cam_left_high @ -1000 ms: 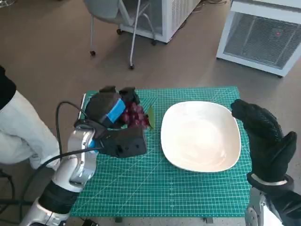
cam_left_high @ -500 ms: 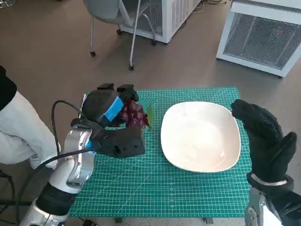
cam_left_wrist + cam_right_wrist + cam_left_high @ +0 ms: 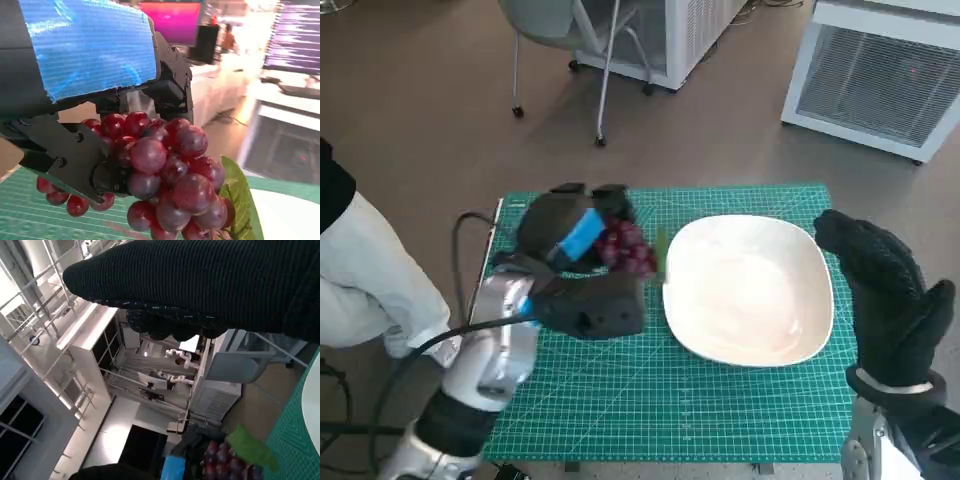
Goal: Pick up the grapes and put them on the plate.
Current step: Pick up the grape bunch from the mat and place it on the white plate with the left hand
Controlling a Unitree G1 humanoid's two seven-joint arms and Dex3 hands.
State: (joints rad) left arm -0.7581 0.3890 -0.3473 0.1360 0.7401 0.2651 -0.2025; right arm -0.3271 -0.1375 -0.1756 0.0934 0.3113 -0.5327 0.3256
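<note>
Your left hand grips the bunch of red grapes, carried above the green cutting mat just beside the white plate's left rim. A green leaf hangs from the bunch. Your gloved right hand stands at the plate's right side, fingers seemingly apart, holding nothing.

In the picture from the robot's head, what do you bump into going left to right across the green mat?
Left hand → grapes it holds → white plate → gloved right hand.
</note>
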